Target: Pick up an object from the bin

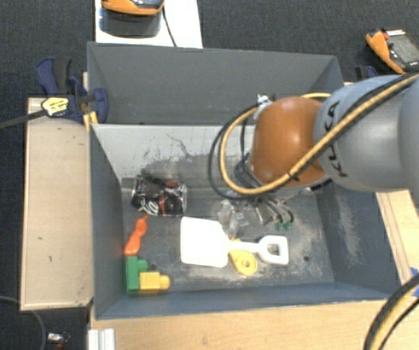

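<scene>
The grey metal bin point(194, 86) holds six loose things, one of each kind. On its floor:

- At 6 o'clock lies a white flat plastic slab with rounded corners point(203, 243).
- Touching the slab's right edge is a yellow round plastic disc point(244, 263).
- Over the disc runs the slab's white plastic handle with a square hole point(272, 250).
- At 9 o'clock is a black, white and red tangled bundle point(158, 196).
- At 8 o'clock lies an orange stubby plastic piece point(136, 237).
- Below the orange piece, a green plastic block point(132, 275) touches a yellow plastic block point(154, 282).

The gripper point(242, 221) hangs under the arm's orange cover near the floor's middle. It is just at 1 o'clock of the white slab's upper right corner and at 12 o'clock of the yellow disc. I cannot tell how far open it is or whether it has hold of anything. The slab is plain and lies flat, with its left and upper edges free.

Bare floor shows at 3 o'clock and along the back at 12 o'clock. The two blocks sit close to the left wall and the front wall.
</scene>
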